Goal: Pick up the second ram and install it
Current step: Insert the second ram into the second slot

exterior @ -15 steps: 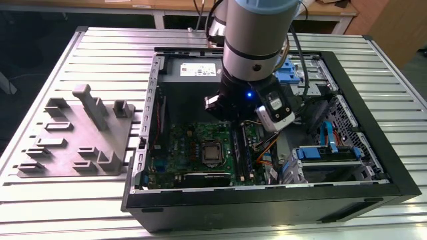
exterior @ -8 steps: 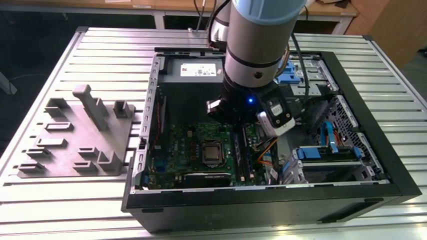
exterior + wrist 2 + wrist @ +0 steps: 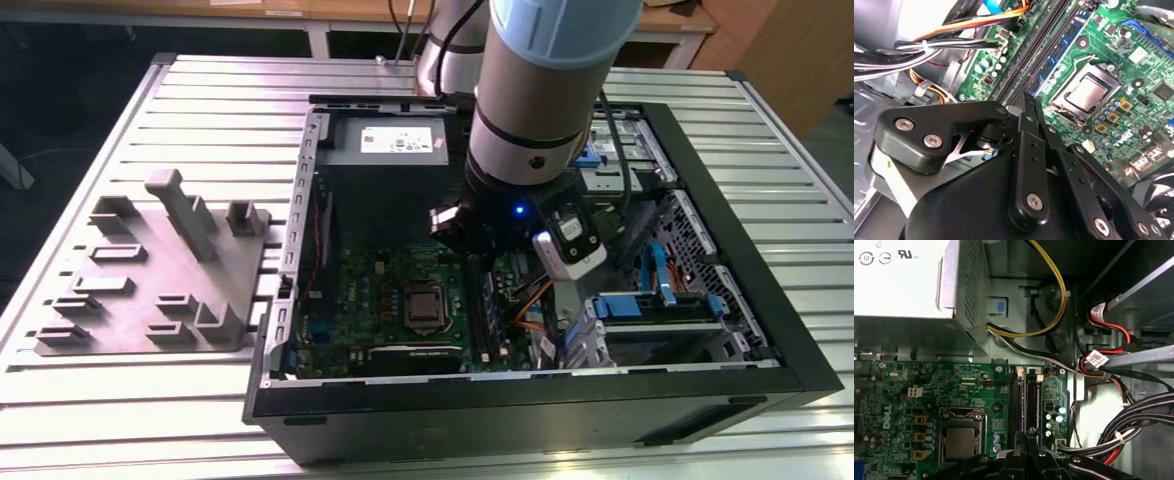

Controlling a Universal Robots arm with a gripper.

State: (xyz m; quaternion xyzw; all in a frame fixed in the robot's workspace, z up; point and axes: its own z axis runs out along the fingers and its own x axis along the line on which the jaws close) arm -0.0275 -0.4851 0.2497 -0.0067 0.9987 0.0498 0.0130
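Inside the open computer case (image 3: 534,420), over the memory slots beside the processor socket, the gripper (image 3: 1026,434) hangs with its black fingers drawn tight together, no gap showing between them. The second ram (image 3: 1032,405) is, as best I can judge, the thin dark strip lying in the slot directly ahead of the tips; whether it is nipped or merely pressed I cannot tell. Seating it well calls for a straight push along the slot line, with the board kept upright and the load spread evenly so both white end latches (image 3: 1038,376) close. Any tilt would likely bind the edge contacts. The stick looks rigid, thin and flat. The motherboard (image 3: 954,385) is glossy green, studded with small cylindrical capacitors, and bundled cables (image 3: 1134,415) run just beside it. The grey moulded tray (image 3: 147,280) sits matte and ribbed on the slatted table (image 3: 107,420).
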